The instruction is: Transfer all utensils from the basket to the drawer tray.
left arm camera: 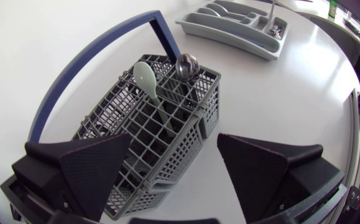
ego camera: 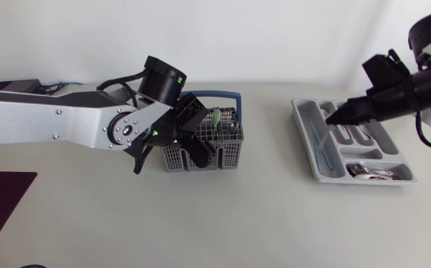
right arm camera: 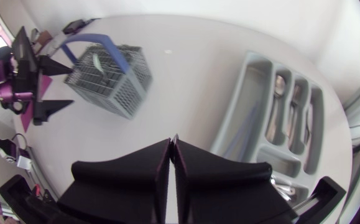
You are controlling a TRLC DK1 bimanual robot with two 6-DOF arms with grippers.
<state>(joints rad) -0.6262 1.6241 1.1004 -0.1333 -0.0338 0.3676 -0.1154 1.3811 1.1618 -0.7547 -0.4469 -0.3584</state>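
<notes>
Caught the left claw [left arm camera: 175,146] spread wide and gripping nothing, hovering right over the near end of the basket [ego camera: 230,155]. Read that as a lineup for the next grab, not touching anything yet. Counted two utensils in there: a pale green spoon [left arm camera: 147,78] and a metal spoon [left arm camera: 186,63], both standing bowl-up in the far cells by the blue handle [left arm camera: 86,62]. Made sense, stored upright like that, easy to pinch from above.

Looked further along the desk [ego camera: 260,216] and found the drawer tray [ego camera: 303,141], well apart from the basket. Spotted a blue-handled piece [ego camera: 319,145] lying in the long compartment plus some metal cutlery [ego camera: 368,172] in the end one, so called the job partly done.

Found the right claw [right arm camera: 172,142] pinched closed on a thin, light-coloured utensil, hanging above the tray's basket-side edge. It was holding that piece over the tray; couldn't say for sure how fast it was moving, if at all. Figured on the left one needing to shift toward those far cells before closing on either spoon.
</notes>
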